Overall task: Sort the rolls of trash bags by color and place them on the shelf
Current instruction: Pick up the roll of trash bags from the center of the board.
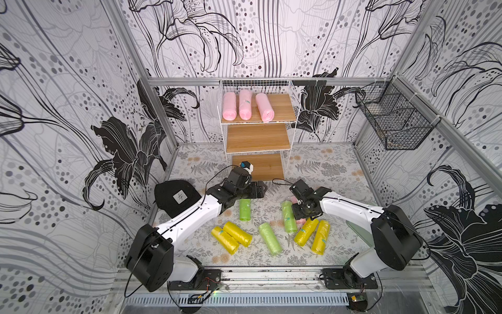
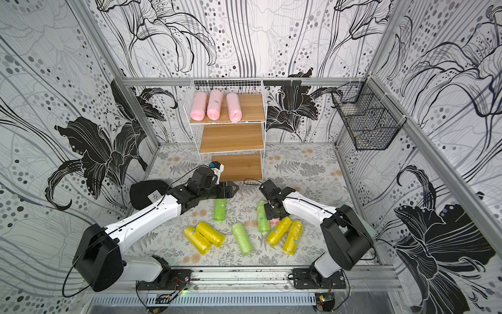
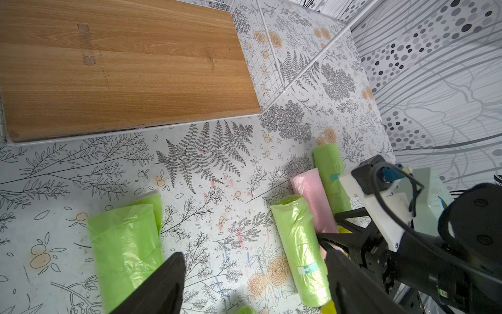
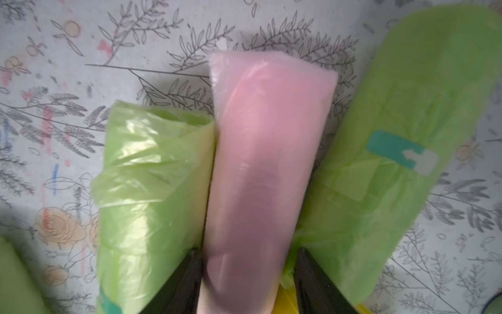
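1. The right gripper (image 4: 248, 261) is closed on one pink roll (image 4: 266, 152), which sits between two green rolls (image 4: 152, 190) on the table (image 4: 81, 68).
2. The left gripper (image 3: 252, 261) stands open and holds nothing.
3. Three pink rolls (image 1: 245, 104) lie on the top board (image 1: 282, 107) of the shelf (image 1: 258, 138).

The left arm (image 1: 190, 214) rises from its base at the front edge of the worktop (image 1: 326, 168), near the left corner. It bends sharply at the elbow and reaches its white forearm toward the middle. Its wrist is bent down, and the left gripper (image 1: 258, 190) points down at the worktop. Its jaws are spread wide with nothing between them (image 3: 252, 252).

The right arm (image 1: 350, 209) stands at the front edge near the right corner and stretches toward the middle. Its wrist is bent down, so the right gripper (image 1: 298, 212) points at the worktop. Its jaws press both sides of a pink roll (image 4: 269, 141).
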